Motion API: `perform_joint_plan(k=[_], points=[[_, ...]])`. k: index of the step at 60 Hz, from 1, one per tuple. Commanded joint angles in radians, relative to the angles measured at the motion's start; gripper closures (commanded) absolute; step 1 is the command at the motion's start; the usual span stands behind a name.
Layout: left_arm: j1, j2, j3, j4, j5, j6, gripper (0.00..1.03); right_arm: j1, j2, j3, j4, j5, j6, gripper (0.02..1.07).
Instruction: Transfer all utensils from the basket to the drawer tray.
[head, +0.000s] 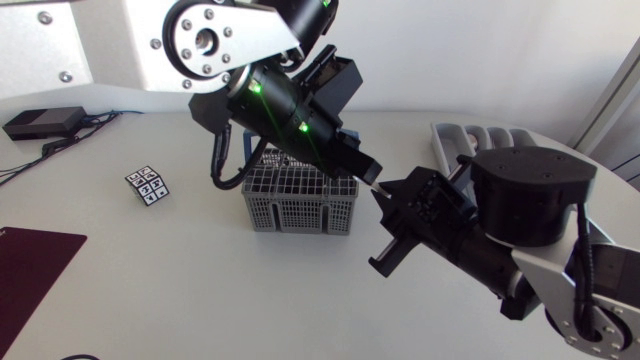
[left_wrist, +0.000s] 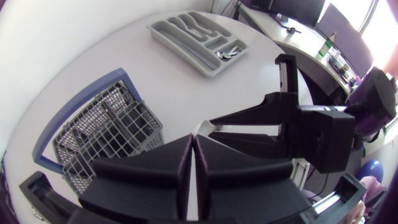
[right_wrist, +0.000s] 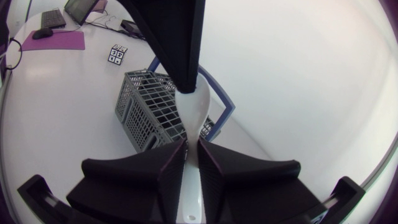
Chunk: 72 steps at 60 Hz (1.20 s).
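The right gripper (right_wrist: 191, 149) pinches a white, smooth plastic spoon (right_wrist: 194, 112). Its two broad matte black wedge fingers press the slim handle from both sides, and the handle end, with a small hole in it, runs back under the wrist. Just ahead of those fingers the spoon widens. There the left gripper (left_wrist: 193, 142) comes in from the opposite side, its fingers pressed nearly together with only a thin slit between them, and clamps that broader end. The spoon hangs in the air between the two grippers, tip to tip, clear of both containers.

Directly beyond and below the left gripper's tips, as the right gripper faces, stands the grey openwork cutlery basket (right_wrist: 149, 106). It is a boxy grid of thin bars split into compartments. A bluish curved band (right_wrist: 222, 104) runs round its far side, and whether that is its handle I cannot tell.

Past the basket lies a small cube with black-and-white patterned faces (right_wrist: 116, 55), and farther still a flat dark purple mat (right_wrist: 56, 40).

Facing the other way, well ahead of the left gripper and past the right gripper's black body, sits the grey moulded plastic drawer tray (left_wrist: 177, 48). It has long compartments, and shiny metal utensils (left_wrist: 228, 53) lie in the end one.

Everything rests on a matte white table (head: 200, 280) with a rounded edge.
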Motion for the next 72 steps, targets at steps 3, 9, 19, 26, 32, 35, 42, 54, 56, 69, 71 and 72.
perform_joint_plan(k=[3,9,19,26,32,35,42,54,56,69,71,72], points=[[-0.01,-0.015,-0.021,0.007,0.013,-0.021,1.0,0.009,0.014,0.022,-0.001,0.006,-0.018,0.95],[-0.014,-0.015,-0.023,0.007,0.013,-0.021,1.0,0.009,0.013,0.022,-0.008,0.006,-0.022,0.99],[-0.016,-0.018,-0.018,0.007,0.015,-0.022,0.99,0.013,0.011,0.015,-0.009,0.003,-0.03,1.0],[-0.013,-0.023,-0.009,0.01,0.016,-0.031,0.82,0.013,0.011,0.014,-0.024,-0.004,-0.033,1.0],[-0.01,-0.025,0.007,0.017,0.016,-0.034,0.59,0.015,0.008,0.014,-0.04,-0.006,-0.033,1.0],[-0.01,-0.028,0.016,0.019,0.024,-0.034,0.44,0.015,0.002,0.011,-0.051,-0.01,-0.033,1.0],[-0.008,-0.043,0.026,0.04,0.025,-0.045,0.06,0.015,-0.006,0.002,-0.067,-0.017,-0.033,1.0],[0.004,-0.061,0.028,0.059,0.03,-0.061,0.04,0.013,-0.024,-0.009,-0.1,-0.029,-0.033,1.0],[0.01,-0.071,0.028,0.063,0.03,-0.059,0.04,0.013,-0.032,-0.011,-0.109,-0.035,-0.033,1.0],[0.085,-0.141,-0.009,0.12,0.002,-0.038,0.04,-0.1,-0.099,-0.024,-0.206,-0.181,-0.038,1.0],[0.096,-0.147,-0.017,0.126,-0.019,-0.03,0.04,-0.139,-0.104,-0.021,-0.233,-0.227,-0.039,1.0],[0.102,-0.15,-0.02,0.128,-0.021,-0.028,0.04,-0.159,-0.105,-0.02,-0.247,-0.248,-0.044,1.0]])
